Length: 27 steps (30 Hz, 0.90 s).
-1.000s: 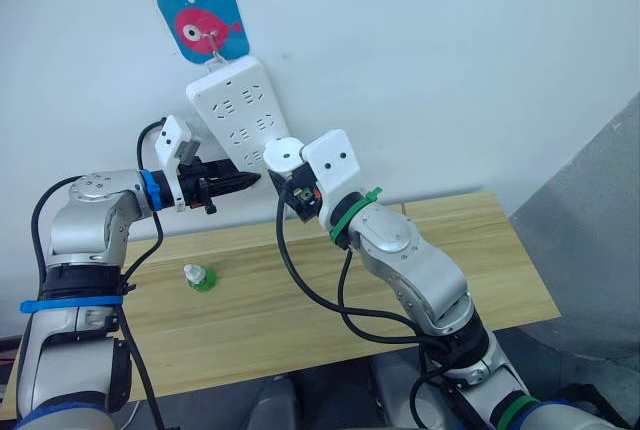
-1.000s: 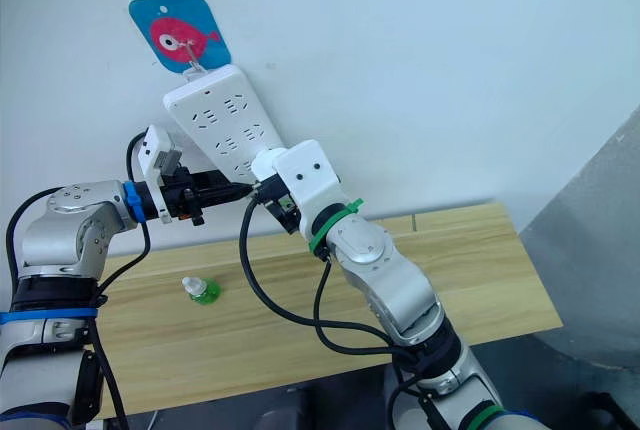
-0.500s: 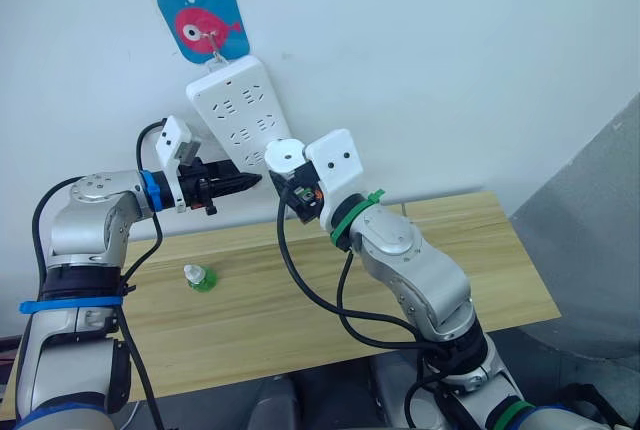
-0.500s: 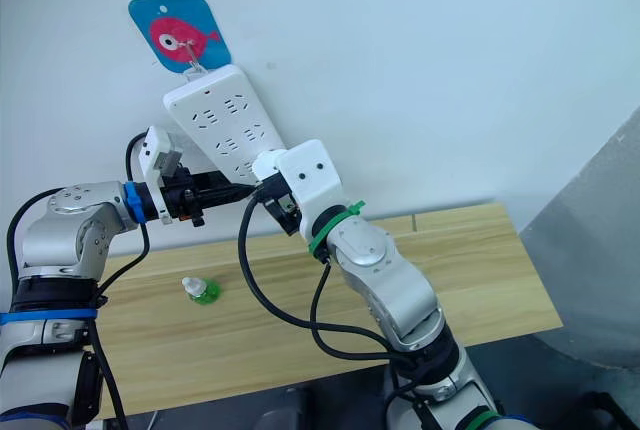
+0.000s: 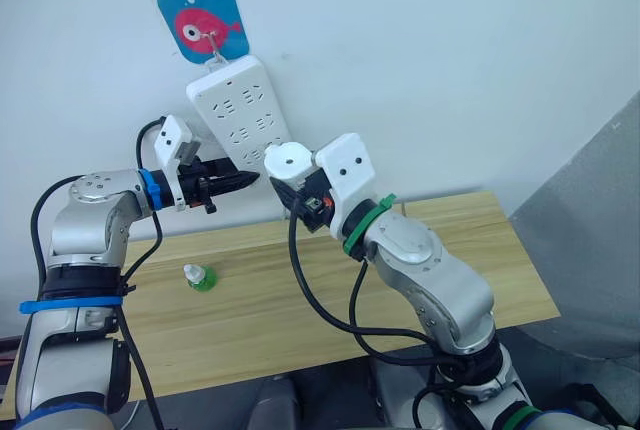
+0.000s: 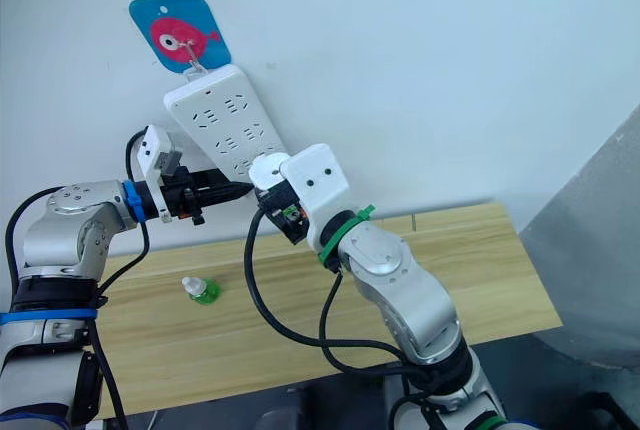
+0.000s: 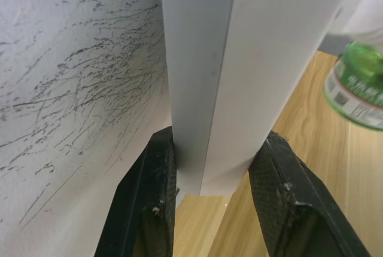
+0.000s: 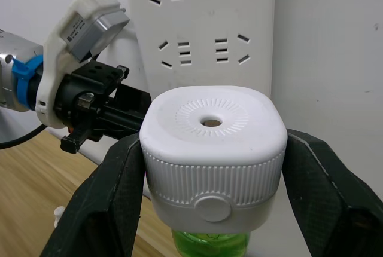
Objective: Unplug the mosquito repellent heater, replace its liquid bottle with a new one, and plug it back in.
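Right claw [image 8: 209, 173] clamped on the mosquito repellent heater [image 8: 212, 149], left claw [image 7: 209, 191] gripping the power strip's [image 6: 225, 120] lower end

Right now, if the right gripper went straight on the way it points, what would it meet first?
Probably the power strip on the wall: the right gripper, holding the heater, points at its sockets. The gap is unclear.

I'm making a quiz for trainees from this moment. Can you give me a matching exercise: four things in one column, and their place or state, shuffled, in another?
Things:
1. mosquito repellent heater
2. power strip
3. small green bottle
4. fish sticker

Places or states:
A. lying on the wooden table
B. gripped at its lower end by the left pincer
C. stuck on the wall, topmost
D. held in the right pincer

Pairs: 1-D, 2-B, 3-A, 4-C
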Each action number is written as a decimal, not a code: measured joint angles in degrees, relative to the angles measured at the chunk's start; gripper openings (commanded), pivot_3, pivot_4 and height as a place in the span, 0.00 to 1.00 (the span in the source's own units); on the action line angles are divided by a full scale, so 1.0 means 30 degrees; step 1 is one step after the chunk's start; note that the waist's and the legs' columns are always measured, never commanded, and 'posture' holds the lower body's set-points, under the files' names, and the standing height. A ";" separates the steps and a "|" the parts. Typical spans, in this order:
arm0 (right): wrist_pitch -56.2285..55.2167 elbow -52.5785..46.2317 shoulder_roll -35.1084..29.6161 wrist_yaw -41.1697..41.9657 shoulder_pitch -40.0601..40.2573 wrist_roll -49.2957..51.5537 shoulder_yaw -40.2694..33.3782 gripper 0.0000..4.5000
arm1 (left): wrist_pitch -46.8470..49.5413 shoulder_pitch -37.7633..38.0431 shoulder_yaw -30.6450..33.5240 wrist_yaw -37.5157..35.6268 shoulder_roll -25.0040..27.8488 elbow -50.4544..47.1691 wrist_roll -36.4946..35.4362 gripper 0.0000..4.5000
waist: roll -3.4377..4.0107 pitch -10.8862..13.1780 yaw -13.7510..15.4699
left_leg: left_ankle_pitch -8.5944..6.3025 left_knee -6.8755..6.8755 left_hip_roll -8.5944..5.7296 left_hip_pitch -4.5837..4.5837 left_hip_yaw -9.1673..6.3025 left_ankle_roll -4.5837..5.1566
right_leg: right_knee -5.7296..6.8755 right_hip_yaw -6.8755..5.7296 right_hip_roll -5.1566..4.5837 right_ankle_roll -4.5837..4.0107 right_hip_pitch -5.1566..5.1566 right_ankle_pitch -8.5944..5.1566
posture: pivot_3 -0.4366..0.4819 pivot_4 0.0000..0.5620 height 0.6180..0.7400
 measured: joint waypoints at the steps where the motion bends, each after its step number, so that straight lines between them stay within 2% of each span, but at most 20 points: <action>1: 0.0105 -0.0149 -0.0111 0.0091 0.0022 0.0142 -0.0110 0.65 | -0.0003 0.0000 0.0000 0.0000 0.0000 0.0002 0.0000 0.30 | 0.0000 0.0000 -0.0002 | 0.0000 0.0000 0.0000 0.0000 0.0001 0.0000 | 0.0000 -0.0001 0.0001 0.0000 0.0000 0.0000 | 0.18 0.38 1.00; 9: 0.0645 -0.1570 -0.1497 0.0932 0.0391 0.0885 -0.1541 0.65 | 0.0005 -0.0007 0.0028 -0.0111 0.0001 0.0044 -0.0129 0.30 | 0.0000 0.0000 0.0005 | 0.0000 0.0004 0.0001 -0.0001 0.0000 0.0000 | 0.0001 -0.0003 0.0000 -0.0001 0.0000 0.0000 | 0.18 0.38 1.00; 11: 0.0654 -0.1762 -0.1759 0.1179 0.0496 0.1138 -0.2052 0.65 | -0.0103 -0.0002 0.0070 -0.0177 0.0013 0.0175 -0.0148 0.46 | 0.0000 0.0000 0.0009 | 0.0000 0.0004 0.0001 -0.0001 0.0002 0.0000 | 0.0001 -0.0003 0.0000 0.0000 0.0001 0.0000 | 0.18 0.36 1.00; 14: 0.0595 -0.1847 -0.2690 0.1760 0.0732 0.1628 -0.2912 0.65 | -0.0667 0.0531 0.0098 -0.0482 0.0591 0.0385 0.0033 0.65 | -0.0002 -0.0003 -0.0034 | 0.0000 0.0002 0.0000 -0.0001 0.0009 0.0001 | -0.0002 0.0004 0.0000 0.0000 0.0000 0.0000 | 0.19 0.35 1.00; 19: 0.0366 -0.1893 -0.3797 0.2494 0.0997 0.2178 -0.3823 0.65 | -0.0929 0.2418 0.0958 -0.0344 0.1230 -0.0014 -0.0056 0.99 | -0.0003 -0.0022 -0.0086 | 0.0000 -0.0008 0.0011 -0.0005 0.0010 0.0000 | -0.0003 0.0006 -0.0001 -0.0001 -0.0018 0.0000 | 0.23 0.30 1.00; 25: 0.0089 -0.2087 -0.4430 0.3098 0.1487 0.3124 -0.4840 0.65 | -0.1087 0.5062 0.2882 0.0414 0.2146 -0.2110 -0.0333 1.00 | -0.0013 -0.0032 0.0100 | 0.0003 -0.0008 0.0019 -0.0012 0.0010 -0.0006 | -0.0001 0.0008 -0.0021 -0.0003 -0.0023 0.0001 | 0.28 0.27 1.00; 27: 0.0087 -0.2279 -0.4389 0.3430 0.1650 0.3924 -0.5612 0.65 | 0.0271 0.7537 0.4579 0.1027 0.2455 -0.5370 -0.1318 1.00 | -0.0022 -0.0063 0.0179 | 0.0006 -0.0010 0.0038 -0.0016 0.0013 -0.0012 | -0.0010 0.0015 -0.0041 -0.0001 -0.0017 0.0001 | 0.29 0.27 1.00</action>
